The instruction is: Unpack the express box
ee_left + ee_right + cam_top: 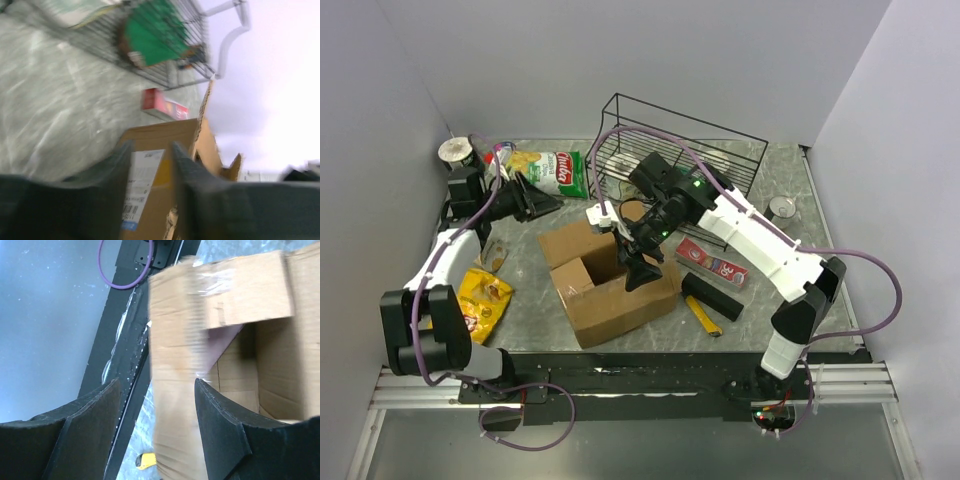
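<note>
My right claw (156, 390) hangs spread over an edge of the open cardboard box (620, 312), while my left claw (150, 150), slightly parted, faces its labelled side.

Little legible, not even express box (162, 136) label (144, 177)

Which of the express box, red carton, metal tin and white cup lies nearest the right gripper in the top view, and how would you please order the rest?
From the right gripper:
1. express box, directly beneath it, mid-table.
2. red carton, just to the right of the box.
3. metal tin, near the right edge.
4. white cup, in the far-left corner.
</note>
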{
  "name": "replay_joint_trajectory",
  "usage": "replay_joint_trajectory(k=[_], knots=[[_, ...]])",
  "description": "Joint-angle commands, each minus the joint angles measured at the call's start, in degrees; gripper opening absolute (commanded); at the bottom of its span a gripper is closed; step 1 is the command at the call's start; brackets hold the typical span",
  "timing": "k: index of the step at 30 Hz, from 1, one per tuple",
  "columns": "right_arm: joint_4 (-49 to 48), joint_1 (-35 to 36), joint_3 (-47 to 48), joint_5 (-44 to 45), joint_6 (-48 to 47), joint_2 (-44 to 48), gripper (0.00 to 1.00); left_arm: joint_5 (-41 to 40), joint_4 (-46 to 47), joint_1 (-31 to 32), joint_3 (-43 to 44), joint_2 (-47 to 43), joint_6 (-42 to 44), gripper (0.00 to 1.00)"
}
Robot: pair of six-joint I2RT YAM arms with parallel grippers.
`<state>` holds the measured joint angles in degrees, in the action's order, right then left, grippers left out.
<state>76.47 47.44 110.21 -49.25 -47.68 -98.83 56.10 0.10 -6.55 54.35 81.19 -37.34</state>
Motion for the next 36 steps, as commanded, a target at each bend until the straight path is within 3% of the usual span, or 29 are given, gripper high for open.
replay_joint_trajectory(k=[1, 3, 5, 7, 8, 12, 17, 21, 27, 30, 31, 34, 36], knots=[[13.4, 0.2, -0.6, 1.2, -1.1, 1.0, 0.67, 12.5, 9.3, 0.5, 4.0, -4.4, -0.6, 0.56], [13.3, 0.4, -0.8, 1.2, -1.5, 0.9, 0.68, 11.7, -3.8, 0.8, 8.0, -4.6, 11.2, 0.6], [12.8, 0.3, -1.0, 1.3, -1.4, 0.7, 0.68, 9.8, -10.6, 1.2, 9.8, -4.1, 17.7, 0.68], [12.0, 0.2, -0.9, 2.1, -0.8, 0.3, 0.69, 11.7, -11.9, 1.7, 10.2, -2.8, 19.1, 0.71], [11.5, 0.2, -0.9, 3.2, -0.4, -0.3, 0.7, 12.7, -17.1, 2.1, 12.3, -1.0, 22.5, 0.72], [7.6, 0.2, -1.1, 5.3, 1.0, -0.8, 0.71, 9.4, -28.1, 4.6, 17.3, 1.8, 32.8, 0.72], [3.9, 0.2, -1.8, 6.3, 2.2, -1.9, 0.71, 9.9, -30.1, 5.3, 16.6, 3.1, 36.7, 0.73], [3.6, 0.1, -1.8, 5.8, 2.3, -3.7, 0.71, 9.8, -41.9, 6.2, 20.4, 7.1, 47.4, 0.71], [4.0, 0.2, -1.8, 5.3, 2.2, -4.4, 0.69, 13.2, -50.8, 8.6, 22.5, 11.3, 54.8, 0.56], [4.5, 0.7, -2.1, 5.4, 1.6, -3.6, 0.64, 14.5, -54.0, 8.9, 23.4, 13.1, 56.9, 0.38], [4.0, 1.2, -2.3, 5.7, 1.5, -2.4, 0.62, 14.7, -54.2, 8.9, 23.5, 13.5, 56.9, 0.26], [1.5, 4.0, -4.9, 9.6, 1.8, 2.5, 0.54, 14.7, -53.5, 8.9, 22.9, 14.2, 56.1, 0.02], [-2.9, 5.9, -7.7, 14.2, 1.8, 6.1, 0.49, 14.0, -50.0, 9.0, 22.0, 13.6, 53.2, 0.01]])
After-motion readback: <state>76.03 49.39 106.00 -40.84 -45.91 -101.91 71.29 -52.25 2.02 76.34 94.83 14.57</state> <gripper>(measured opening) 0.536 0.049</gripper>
